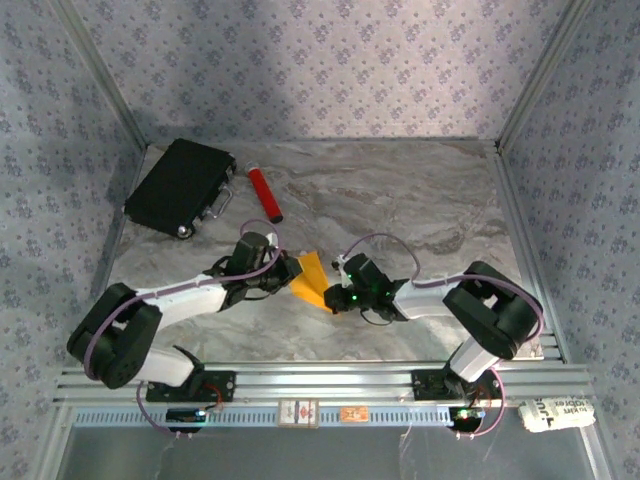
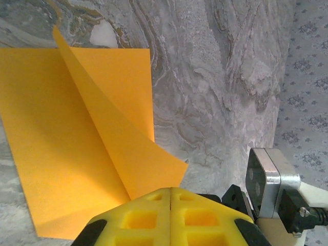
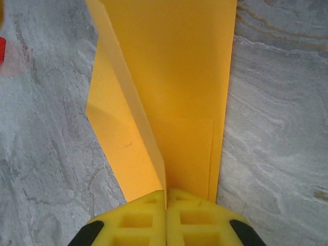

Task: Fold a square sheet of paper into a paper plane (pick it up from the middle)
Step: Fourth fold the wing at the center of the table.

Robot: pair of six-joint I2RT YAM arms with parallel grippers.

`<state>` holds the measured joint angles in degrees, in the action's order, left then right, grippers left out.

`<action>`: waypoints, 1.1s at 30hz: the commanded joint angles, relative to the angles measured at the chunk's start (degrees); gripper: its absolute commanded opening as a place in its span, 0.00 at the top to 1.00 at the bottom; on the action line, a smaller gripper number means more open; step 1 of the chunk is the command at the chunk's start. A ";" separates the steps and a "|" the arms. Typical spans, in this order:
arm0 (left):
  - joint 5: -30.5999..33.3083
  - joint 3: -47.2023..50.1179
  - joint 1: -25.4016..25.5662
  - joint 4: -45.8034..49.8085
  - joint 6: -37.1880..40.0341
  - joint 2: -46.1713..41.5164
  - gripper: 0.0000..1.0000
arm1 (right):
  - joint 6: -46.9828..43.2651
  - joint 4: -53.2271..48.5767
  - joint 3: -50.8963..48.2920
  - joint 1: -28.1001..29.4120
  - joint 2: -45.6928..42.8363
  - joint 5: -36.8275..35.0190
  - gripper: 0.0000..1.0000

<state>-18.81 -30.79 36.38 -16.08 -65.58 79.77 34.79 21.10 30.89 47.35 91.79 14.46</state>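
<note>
left jaws: closed, yellow pads flat together. They are shut on nothing, above and beside the square sheet of paper point(image 2: 61, 143). One flap stands up off the worktop point(image 2: 220, 77) and curls over.
right jaws: closed on the sheet's edge, right where the raised crease runs into the pad seam.
sheet: mid-worktop, between my two wrists. It is partly folded, with one layer flat and one flap lifted. There's a shorter layer just ahead of the right pads; can't tell what fold made it.
step (my read): bringing the lifted flap over along a lengthwise crease. It's early in the task, with no pointed nose visible.
do it well: move both ends together so the flap swings as one panel.
align: bring the free edge onto the flat layer's edge before any pressing.
tension: only a light pull between my wrists, because thin paper buckles or tears.
crease: lay the flap down first, then press from one end to the other.
risk: an uneven pull would skew the crease, and the sheet may slip out of the pads.
clutter: black case point(image 1: 180, 187) and red cylinder point(image 1: 265, 194) sit far left, well apart from the sheet. No interference expected.
</note>
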 commanded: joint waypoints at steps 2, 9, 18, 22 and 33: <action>-2.36 0.11 0.23 -6.01 -1.67 3.27 0.94 | 3.69 -0.11 -0.24 -1.33 2.41 4.71 0.93; -2.75 -1.76 1.42 -10.31 -3.35 8.63 0.94 | 6.26 0.61 -0.33 -2.54 3.00 6.73 0.93; -1.55 -3.66 2.75 -12.14 -3.85 14.79 0.94 | 8.53 1.05 0.22 -3.66 5.24 8.94 0.93; 0.27 -3.08 2.82 -12.24 -4.12 14.94 0.94 | 8.56 0.14 0.48 -3.89 5.44 9.41 0.93; 2.35 -3.36 2.88 -11.62 -3.69 16.38 0.94 | 9.19 -3.60 2.52 -5.08 6.01 11.20 0.93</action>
<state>-17.82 -33.26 38.81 -26.85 -69.14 95.11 43.11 22.09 32.82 42.41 95.53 25.56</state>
